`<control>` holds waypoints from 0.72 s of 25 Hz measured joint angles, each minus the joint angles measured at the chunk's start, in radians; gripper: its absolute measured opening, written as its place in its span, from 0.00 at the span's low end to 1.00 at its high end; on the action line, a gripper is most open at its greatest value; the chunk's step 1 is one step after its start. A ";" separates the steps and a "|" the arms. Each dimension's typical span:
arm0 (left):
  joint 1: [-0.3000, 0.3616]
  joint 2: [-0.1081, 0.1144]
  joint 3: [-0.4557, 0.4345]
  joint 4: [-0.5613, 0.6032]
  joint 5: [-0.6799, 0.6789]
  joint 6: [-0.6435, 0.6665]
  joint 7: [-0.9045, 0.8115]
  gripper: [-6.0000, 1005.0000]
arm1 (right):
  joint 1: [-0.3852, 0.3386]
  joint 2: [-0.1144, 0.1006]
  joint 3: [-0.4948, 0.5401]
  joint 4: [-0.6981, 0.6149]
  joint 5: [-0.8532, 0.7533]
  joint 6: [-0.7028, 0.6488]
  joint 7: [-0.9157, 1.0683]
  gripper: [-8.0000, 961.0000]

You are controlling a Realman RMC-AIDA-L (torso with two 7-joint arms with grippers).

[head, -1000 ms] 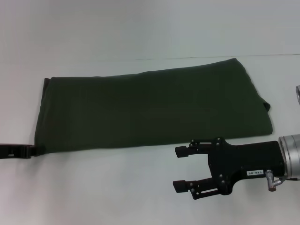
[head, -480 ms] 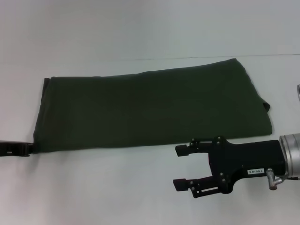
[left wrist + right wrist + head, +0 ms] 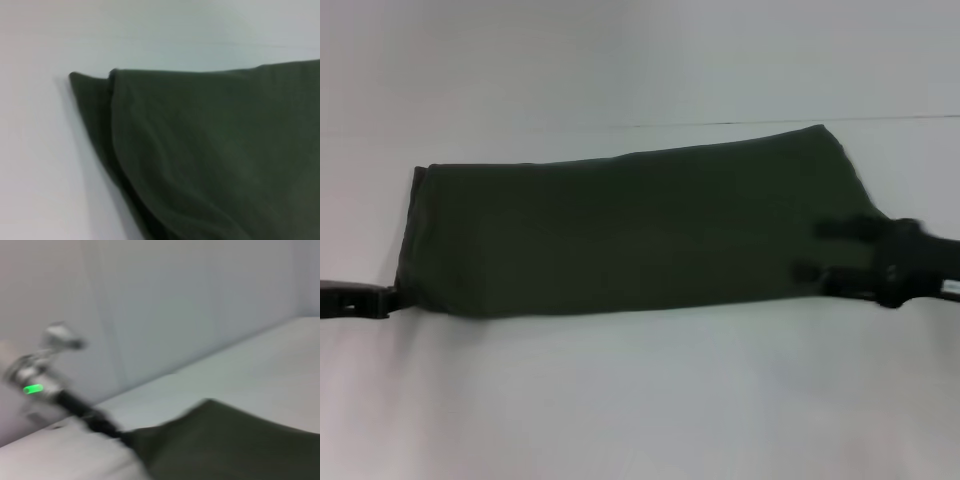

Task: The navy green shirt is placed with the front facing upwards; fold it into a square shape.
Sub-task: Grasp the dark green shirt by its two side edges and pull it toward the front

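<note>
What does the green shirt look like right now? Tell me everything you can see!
The navy green shirt is dark olive, soft-looking cloth, folded into a long band lying flat across the white table. No lettering or collar shows. Its layered corner shows in the left wrist view. The left gripper is at its near left corner, and the right gripper, fingers apart, is over its right end.

We find no text, label, brand, number or sign that can be read in any view. The navy green shirt [image 3: 630,235] shows only plain dark cloth on its upper side, and the right hand [image 3: 820,250] is too blurred for us to make out any marking on it.
</note>
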 joint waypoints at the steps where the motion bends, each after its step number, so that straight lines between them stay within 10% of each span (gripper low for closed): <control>1: 0.000 0.000 0.000 0.003 -0.010 0.005 0.000 0.04 | -0.006 -0.003 0.024 0.000 -0.019 0.021 0.017 0.90; 18: -0.008 0.001 0.007 0.011 -0.061 0.028 0.002 0.04 | -0.010 0.004 0.115 0.109 -0.177 0.485 0.196 0.90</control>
